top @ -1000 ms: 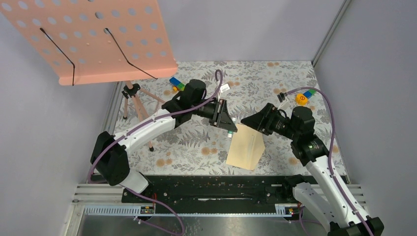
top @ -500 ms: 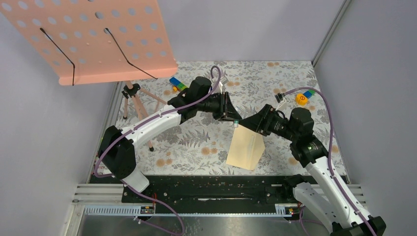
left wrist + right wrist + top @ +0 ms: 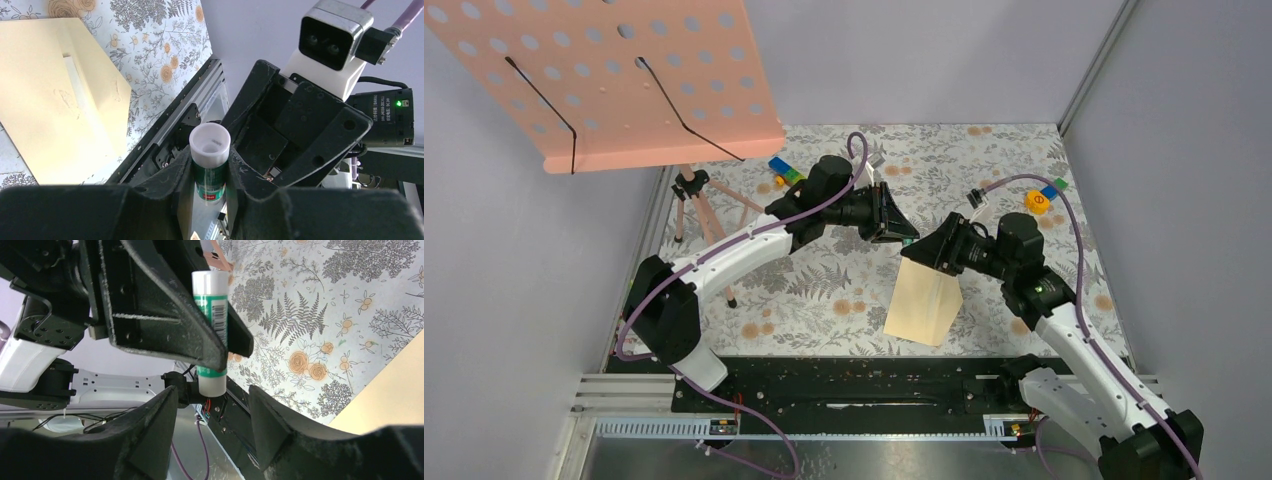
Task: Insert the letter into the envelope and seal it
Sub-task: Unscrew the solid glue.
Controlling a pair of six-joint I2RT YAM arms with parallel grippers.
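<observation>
At the near edge of the table, a black rail carries the bases of the two arms. Just behind it, on the flowered table cover, lies the envelope. It is flat on the cover, a little to the right of the middle. In the left wrist view a narrow paler strip runs along a fold of it; what this strip is I cannot tell.

Over the far end of the envelope the two claws stand tip to tip, above the paper and not touching it. The left claw is closed on a glue stick, which is green with white ends. Its fingers press the green middle part, and one white end stands out past the fingertips. The right claw faces it with its jaws apart. The white end of the stick points into the gap between the two fingers, and I see no contact there.

Farther back, behind the left arm, there are some small coloured blocks. At the far right lies a yellow piece, with a blue and green block just beside it. At the far left, a pink board with holes stands on a thin tripod.
</observation>
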